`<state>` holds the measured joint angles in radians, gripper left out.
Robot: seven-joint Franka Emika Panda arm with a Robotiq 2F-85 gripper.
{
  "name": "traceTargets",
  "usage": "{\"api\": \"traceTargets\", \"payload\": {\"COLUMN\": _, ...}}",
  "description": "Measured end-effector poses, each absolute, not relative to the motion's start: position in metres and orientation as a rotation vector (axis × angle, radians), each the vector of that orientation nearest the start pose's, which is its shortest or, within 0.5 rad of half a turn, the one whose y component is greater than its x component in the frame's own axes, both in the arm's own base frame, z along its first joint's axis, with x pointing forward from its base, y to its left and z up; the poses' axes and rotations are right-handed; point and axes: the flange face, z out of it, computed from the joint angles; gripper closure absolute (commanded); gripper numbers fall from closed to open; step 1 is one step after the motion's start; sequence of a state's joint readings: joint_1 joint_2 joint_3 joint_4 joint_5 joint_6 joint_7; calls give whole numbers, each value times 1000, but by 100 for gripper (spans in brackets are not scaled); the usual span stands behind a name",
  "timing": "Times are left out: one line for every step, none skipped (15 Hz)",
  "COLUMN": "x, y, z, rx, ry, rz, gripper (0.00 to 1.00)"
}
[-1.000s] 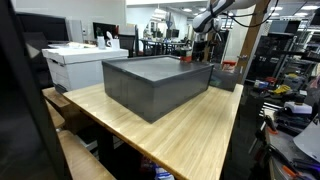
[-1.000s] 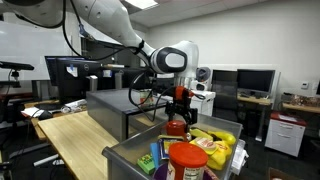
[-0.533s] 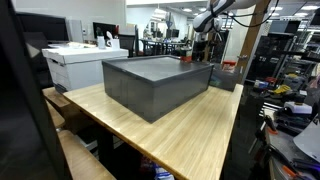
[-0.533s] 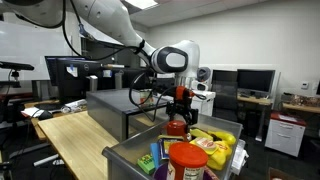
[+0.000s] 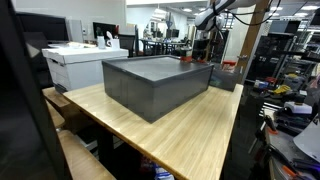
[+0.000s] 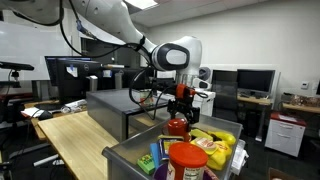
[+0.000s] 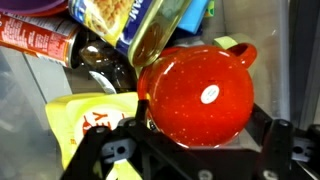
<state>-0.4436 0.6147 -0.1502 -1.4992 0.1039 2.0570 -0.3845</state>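
Where it hangs just above the grey bin (image 6: 128, 152), the claw (image 6: 180, 108) is closed on a red pot (image 6: 178, 126).
In the wrist view the pot, round with a stub handle and a white sticker, sits between the claw's arms, over a yellow packet (image 7: 85, 125) and other packets lying in the bin. In an exterior view a red-lidded jar (image 6: 186, 158) stands in the bin, nearer the camera. A large dark box (image 5: 155, 85) rests on the wooden counter (image 5: 190, 135).

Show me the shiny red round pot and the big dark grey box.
shiny red round pot (image 7: 185, 105): wrist view, on its domed body.
big dark grey box (image 5: 135, 88): an exterior view, on its side wall.
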Motion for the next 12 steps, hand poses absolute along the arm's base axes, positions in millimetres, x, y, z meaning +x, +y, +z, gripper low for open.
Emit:
{"api": "traceTargets", "payload": {"x": 593, "y": -376, "z": 310, "rx": -3090, "ry": 372, "rz": 60, "gripper": 33}}
{"api": "traceTargets", "payload": {"x": 590, "y": -377, "z": 315, "rx": -3087, "ry": 381, "rz": 51, "gripper": 33}}
{"api": "traceTargets", "payload": {"x": 588, "y": -378, "z": 320, "rx": -3086, "ry": 387, "rz": 42, "gripper": 33}}
{"api": "traceTargets", "payload": {"x": 585, "y": -379, "z": 327, "rx": -3085, "ry": 394, "rz": 29, "gripper": 33}}
{"api": "traceTargets", "payload": {"x": 582, "y": -381, "z": 334, "rx": -3083, "ry": 402, "rz": 15, "gripper": 33}}
{"api": "traceTargets", "payload": {"x": 580, "y": -381, "z": 339, "rx": -3082, "ry": 408, "rz": 5, "gripper": 33}}
{"api": "traceTargets", "payload": {"x": 578, "y": -383, "z": 345, "rx": -3081, "ry": 414, "rz": -7, "gripper": 33}}
{"api": "traceTargets", "payload": {"x": 575, "y": -384, "z": 351, "rx": -3080, "ry": 421, "rz": -19, "gripper": 33}}
{"api": "traceTargets", "payload": {"x": 571, "y": -385, "z": 359, "rx": -3081, "ry": 428, "rz": -32, "gripper": 33}}
{"api": "traceTargets", "payload": {"x": 568, "y": -386, "z": 366, "rx": -3083, "ry": 433, "rz": -43, "gripper": 33}}
{"api": "traceTargets", "payload": {"x": 564, "y": -386, "z": 375, "rx": -3085, "ry": 437, "rz": -57, "gripper": 33}}
{"api": "traceTargets", "payload": {"x": 561, "y": -385, "z": 381, "rx": -3085, "ry": 439, "rz": -67, "gripper": 33}}
